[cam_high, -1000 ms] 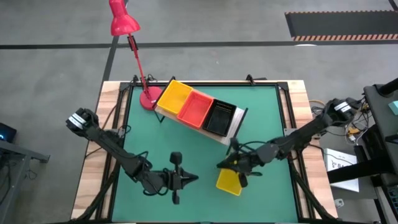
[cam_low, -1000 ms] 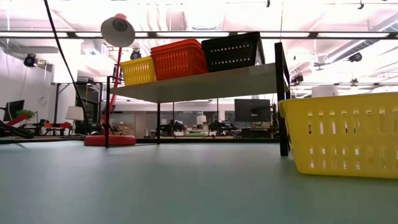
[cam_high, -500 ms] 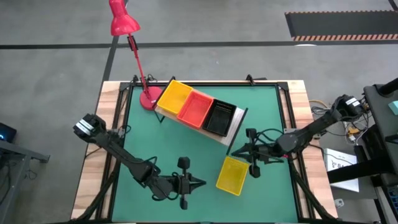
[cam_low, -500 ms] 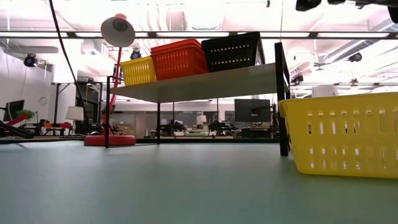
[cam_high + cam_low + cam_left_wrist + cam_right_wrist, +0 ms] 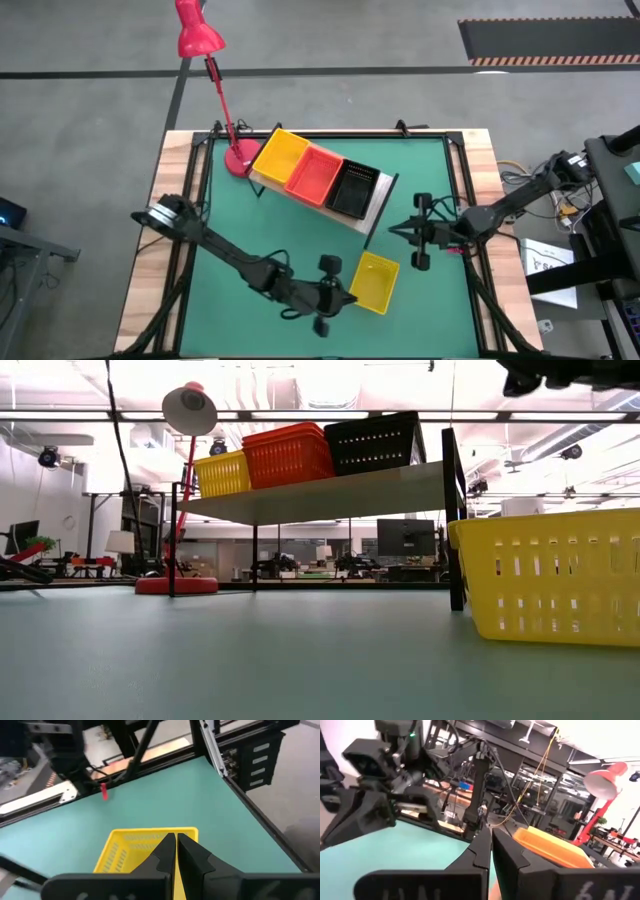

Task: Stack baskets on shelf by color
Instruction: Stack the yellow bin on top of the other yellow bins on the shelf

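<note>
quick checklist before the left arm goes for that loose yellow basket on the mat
1. Loose yellow basket lies flat on the green mat, free of both arms: ok.
2. Left pincer is beside the basket's edge, lined up on it: ok.
3. Left pincer is open enough to take the rim: not ok, fingers are shut.
4. Right pincer is clear of the basket, off near the shelf end, shut: ok.
5. Yellow stack on the shelf is reachable from above, beside the red-orange stack and black stack: ok.
6. Red lamp clears the path to the yellow stack: cannot tell.
</note>
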Controlling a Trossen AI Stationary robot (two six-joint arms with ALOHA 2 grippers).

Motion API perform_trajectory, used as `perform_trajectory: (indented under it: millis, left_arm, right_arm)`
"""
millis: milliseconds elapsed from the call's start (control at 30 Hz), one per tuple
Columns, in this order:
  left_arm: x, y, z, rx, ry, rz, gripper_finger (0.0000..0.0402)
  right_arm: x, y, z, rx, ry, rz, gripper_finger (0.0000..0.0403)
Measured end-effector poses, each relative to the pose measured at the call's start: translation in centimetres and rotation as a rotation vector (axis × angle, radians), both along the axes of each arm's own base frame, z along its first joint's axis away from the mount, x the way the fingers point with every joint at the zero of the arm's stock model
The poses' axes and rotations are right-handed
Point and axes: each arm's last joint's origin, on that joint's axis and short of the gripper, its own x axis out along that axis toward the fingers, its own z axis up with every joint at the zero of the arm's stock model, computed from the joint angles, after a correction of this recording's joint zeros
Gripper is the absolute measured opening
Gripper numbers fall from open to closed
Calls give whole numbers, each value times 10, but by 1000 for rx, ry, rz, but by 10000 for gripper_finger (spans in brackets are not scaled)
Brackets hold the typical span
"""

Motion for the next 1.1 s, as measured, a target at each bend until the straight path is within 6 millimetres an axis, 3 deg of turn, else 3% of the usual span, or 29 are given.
perform_trajectory:
  millis: [267, 467, 633, 900, 1100]
  left_arm:
    - [19, 5, -5, -31, 18, -30, 1]
    - [24, 1, -8, -43, 27, -77, 5]
    - [30, -2, -18, -45, 41, -94, 48]
    - [42, -4, -53, -37, 70, -86, 127]
    - [51, -3, -68, -62, 29, -86, 138]
  right_arm:
    - [-22, -21, -23, 79, -30, -51, 9]
    - [-30, -24, -31, 84, -67, -7, 9]
    - [-30, -24, -28, 90, -81, 5, 9]
    - [-27, -21, -23, 97, -68, 56, 9]
    - [-26, -20, -23, 102, -61, 58, 9]
